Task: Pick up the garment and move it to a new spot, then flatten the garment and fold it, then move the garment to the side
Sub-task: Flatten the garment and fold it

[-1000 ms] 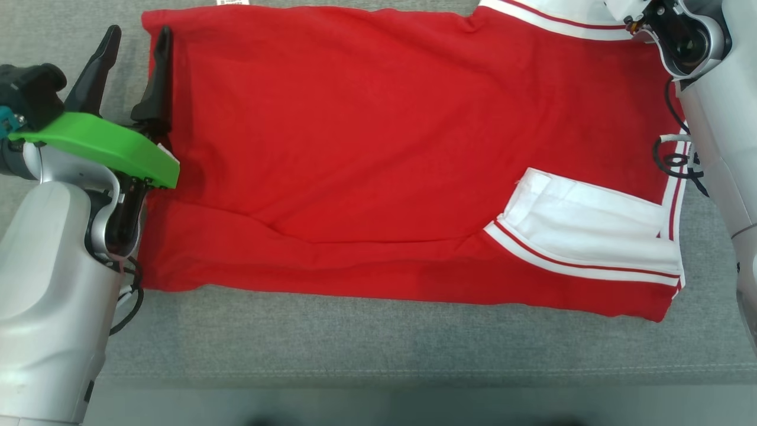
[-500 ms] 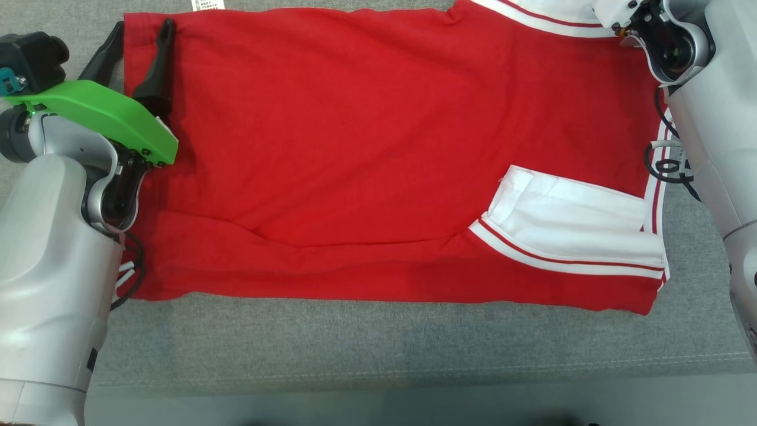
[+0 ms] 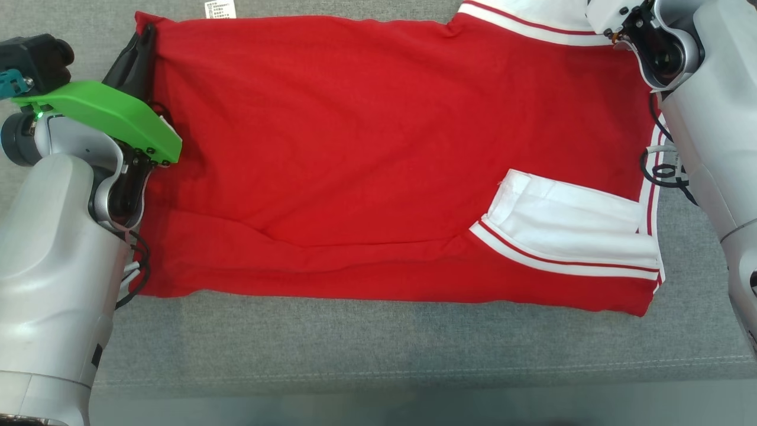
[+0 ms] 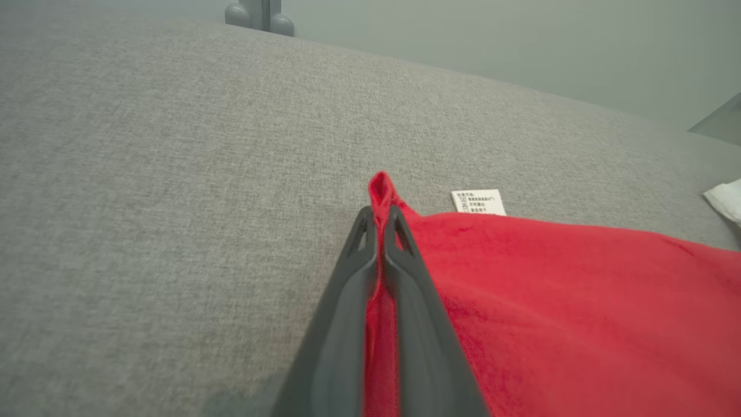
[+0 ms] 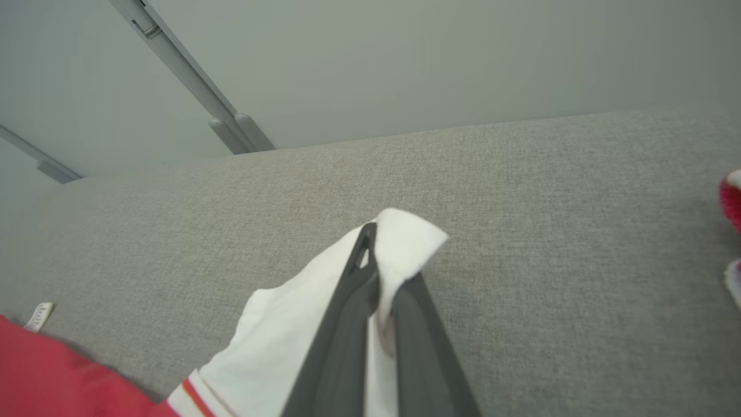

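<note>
Bright, even light; left end effector point(image 4: 380, 213) prob. soft-focus.

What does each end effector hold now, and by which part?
The left end effector pinches the red garment at its far left corner; the right end effector pinches a white corner at its other end.

Open grey cushion point(image 3: 378, 349) runs along the near edge of the garment point(image 3: 378, 148); left forearm point(image 3: 53, 266) and right forearm point(image 3: 709, 148) block its two ends.
</note>
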Controlling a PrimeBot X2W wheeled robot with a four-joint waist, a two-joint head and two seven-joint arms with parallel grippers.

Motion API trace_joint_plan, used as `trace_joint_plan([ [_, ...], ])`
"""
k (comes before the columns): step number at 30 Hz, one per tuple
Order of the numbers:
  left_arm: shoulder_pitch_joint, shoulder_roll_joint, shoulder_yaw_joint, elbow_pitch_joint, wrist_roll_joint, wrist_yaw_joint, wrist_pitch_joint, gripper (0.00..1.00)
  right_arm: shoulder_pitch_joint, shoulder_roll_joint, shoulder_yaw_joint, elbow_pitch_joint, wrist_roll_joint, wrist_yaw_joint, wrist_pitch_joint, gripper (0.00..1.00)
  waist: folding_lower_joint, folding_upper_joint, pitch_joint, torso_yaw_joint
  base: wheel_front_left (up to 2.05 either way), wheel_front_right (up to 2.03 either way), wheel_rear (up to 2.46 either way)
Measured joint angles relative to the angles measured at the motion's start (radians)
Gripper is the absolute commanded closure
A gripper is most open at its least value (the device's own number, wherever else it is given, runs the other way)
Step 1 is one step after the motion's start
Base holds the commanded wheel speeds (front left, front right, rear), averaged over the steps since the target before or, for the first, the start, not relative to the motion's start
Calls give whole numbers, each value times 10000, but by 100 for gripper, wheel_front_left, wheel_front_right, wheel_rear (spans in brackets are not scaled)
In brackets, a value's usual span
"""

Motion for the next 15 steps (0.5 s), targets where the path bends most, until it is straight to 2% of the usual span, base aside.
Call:
trace_joint_plan([
  [10,64,121,-489,-491,-286,-8,-869,100,336,-104,418,-50,163,2,-993,100,0,0,-569,43,0,0,0],
  [15,720,347,-865,-777,-416,-8,-1191,100,838,-318,700,-284,161,2,-1864,100,0,0,-918,17,0,0,0],
])
